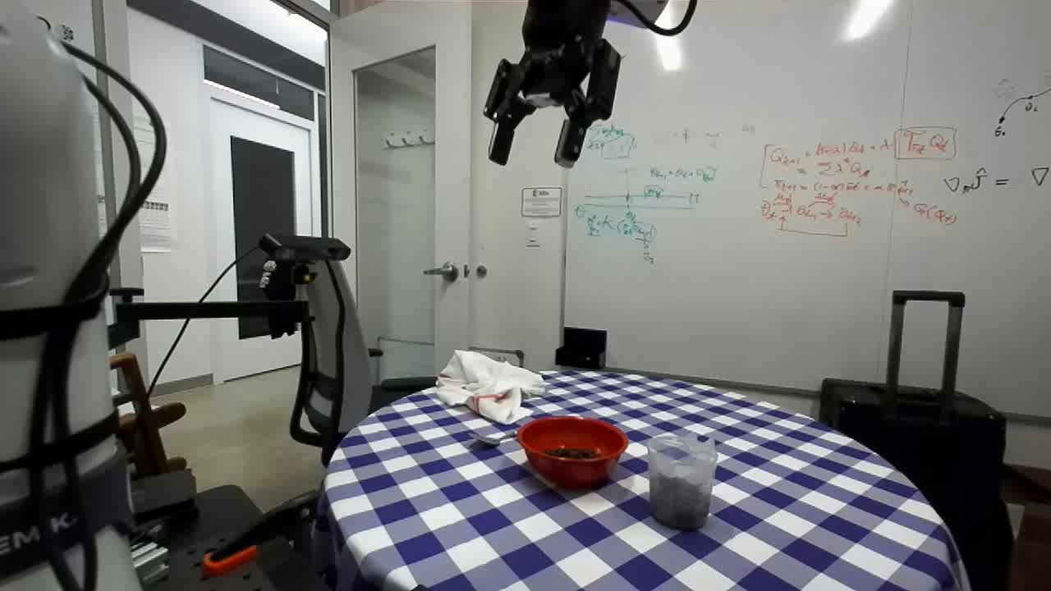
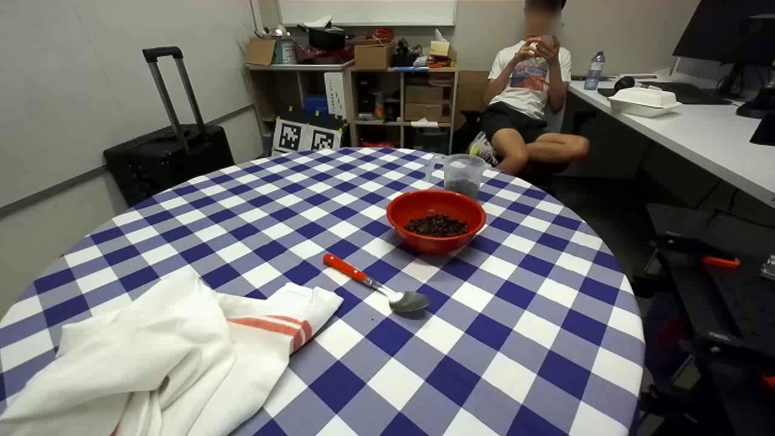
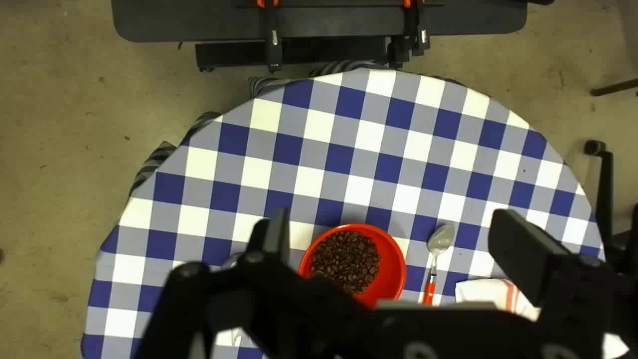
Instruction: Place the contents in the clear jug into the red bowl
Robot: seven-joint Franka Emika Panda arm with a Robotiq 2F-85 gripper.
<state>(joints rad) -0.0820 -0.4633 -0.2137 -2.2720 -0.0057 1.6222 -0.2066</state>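
Note:
The clear jug (image 1: 688, 451) (image 2: 455, 166) stands upright on the checked tablecloth, close beside the red bowl (image 1: 575, 474) (image 2: 437, 242). Its contents, a dark grey mass (image 1: 681, 499) (image 2: 461, 186), show through the lower wall. Dark brown beans (image 3: 346, 259) lie inside the bowl. High above the table hangs my gripper (image 1: 532, 156), fingers spread wide with nothing between them. In the wrist view the open gripper (image 3: 394, 242) covers part of the bowl, and most of the jug is hidden behind the finger on the left.
A spoon with a red handle (image 2: 348, 269) (image 3: 431, 286) rests beside the bowl. A crumpled white cloth (image 1: 488, 386) (image 2: 181, 357) lies near the table edge. Past the table stand a black suitcase (image 1: 911, 443) and an office chair (image 1: 332, 353); a seated person (image 2: 527, 85) is in the background.

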